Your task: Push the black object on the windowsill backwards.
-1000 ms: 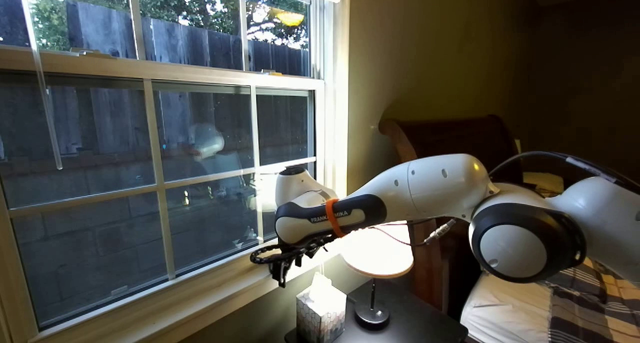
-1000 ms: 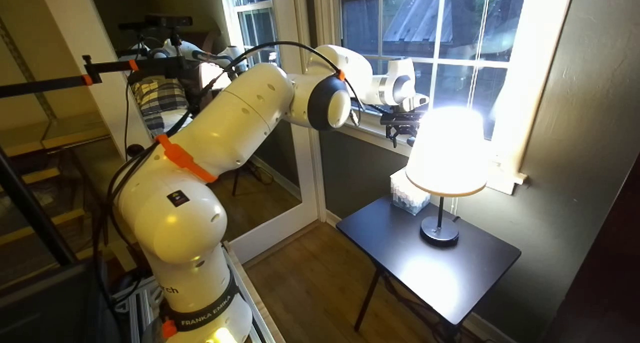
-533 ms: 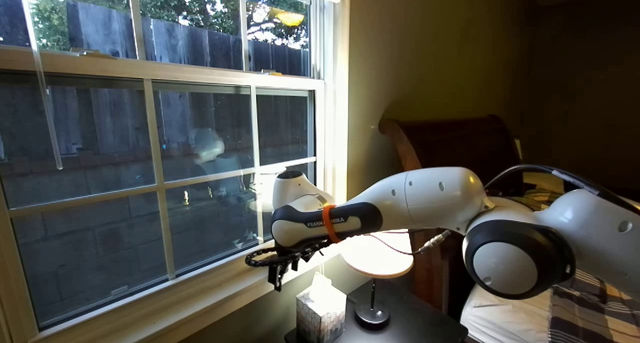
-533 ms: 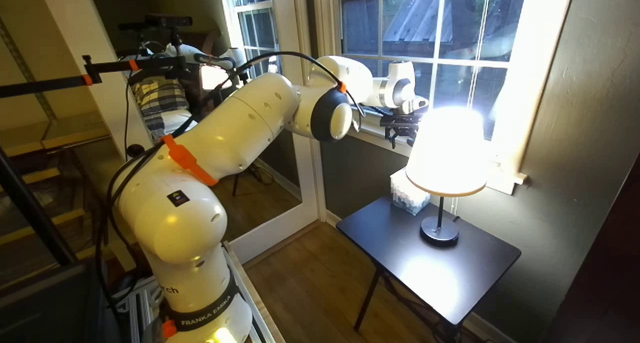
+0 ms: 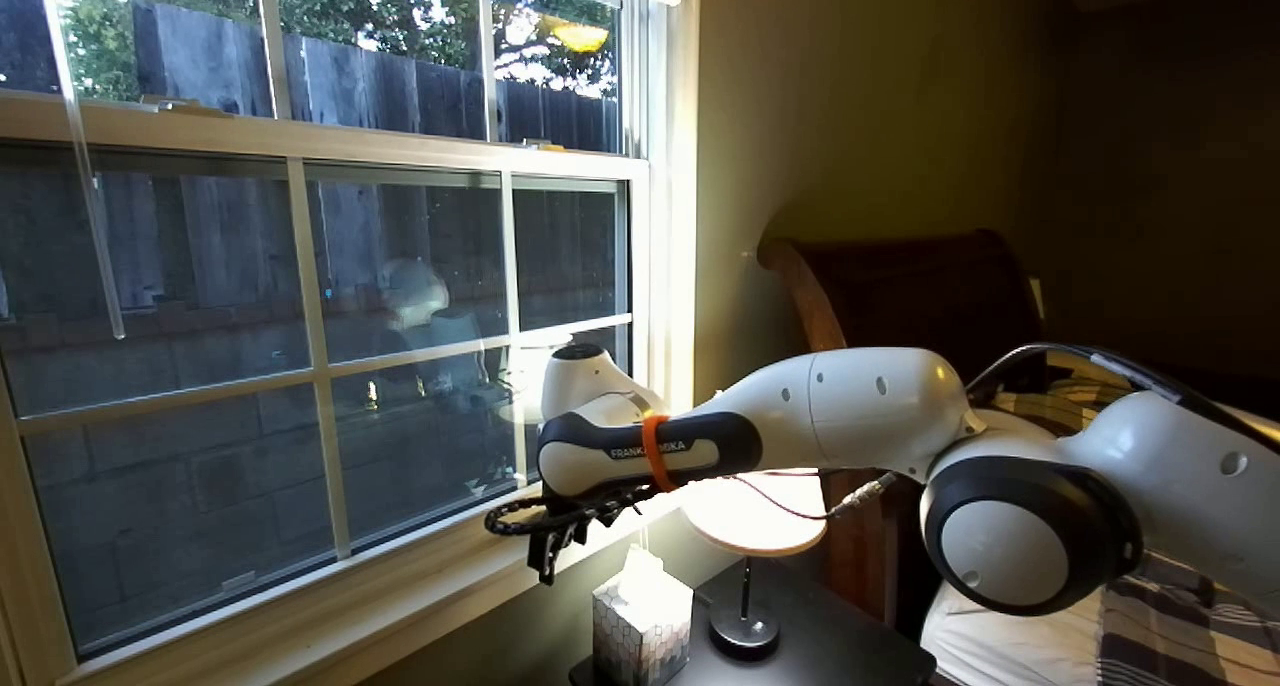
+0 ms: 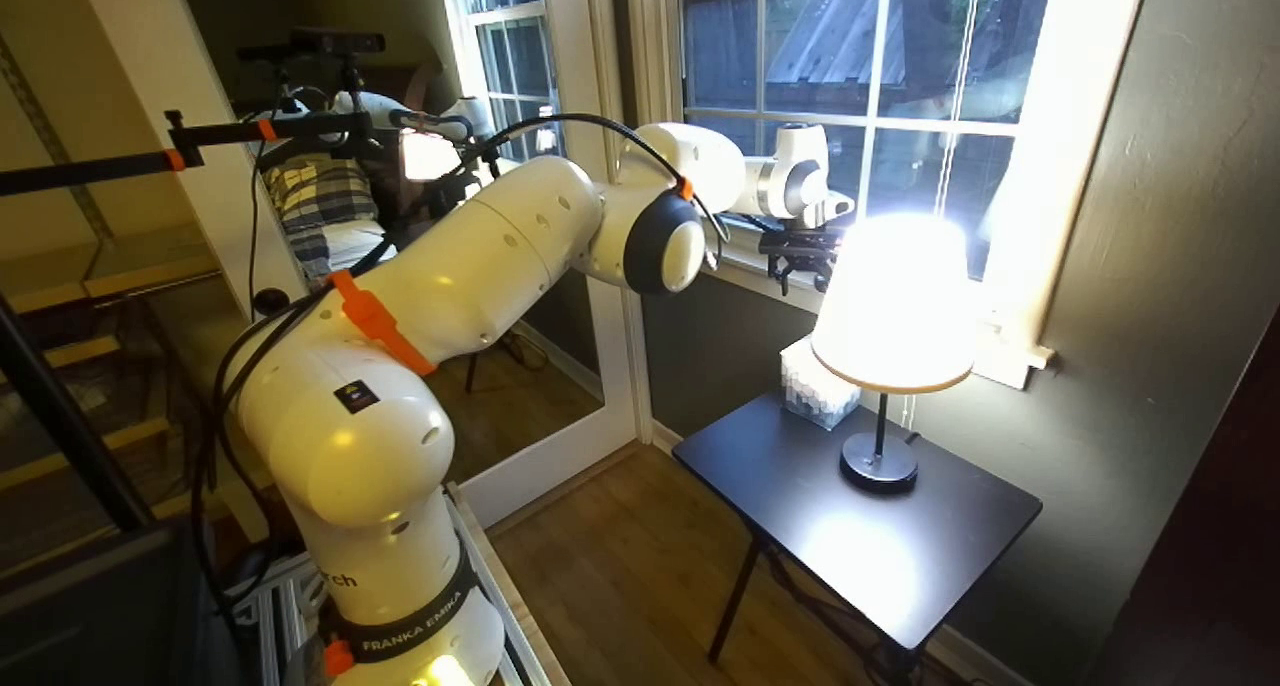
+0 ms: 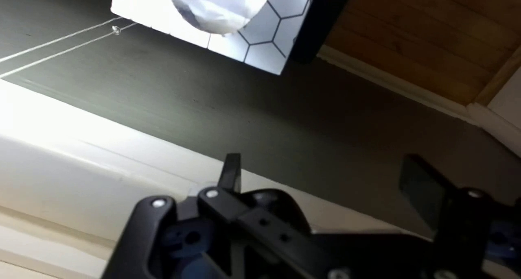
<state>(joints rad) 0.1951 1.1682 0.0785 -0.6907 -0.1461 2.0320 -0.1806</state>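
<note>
The black object (image 7: 281, 203) shows in the wrist view as a dark rounded lump on the cream-white windowsill (image 7: 118, 161), partly hidden behind the left finger's linkage. In an exterior view it seems to be the tiny dark lump (image 6: 822, 282) beside the lamp shade; the windowsill (image 6: 745, 269) shows there too. In an exterior view the windowsill (image 5: 400, 591) is plain, but the object is hidden behind my gripper (image 5: 543, 561). My gripper (image 7: 321, 161) is open, with nothing between its fingertips, and hangs at the sill's front edge. I cannot tell whether it touches the object.
A lit lamp (image 6: 895, 306) and a tissue box (image 6: 820, 381) stand on a dark side table (image 6: 760, 486) below the sill. The window glass (image 5: 420, 436) rises behind the sill. Thin cords (image 7: 57, 47) hang by the wall near the tissue box.
The arm's elbow links have sunk. My gripper has moved slightly down and toward the left in the exterior views. It stays open. The lamp and tissue box have not moved.
</note>
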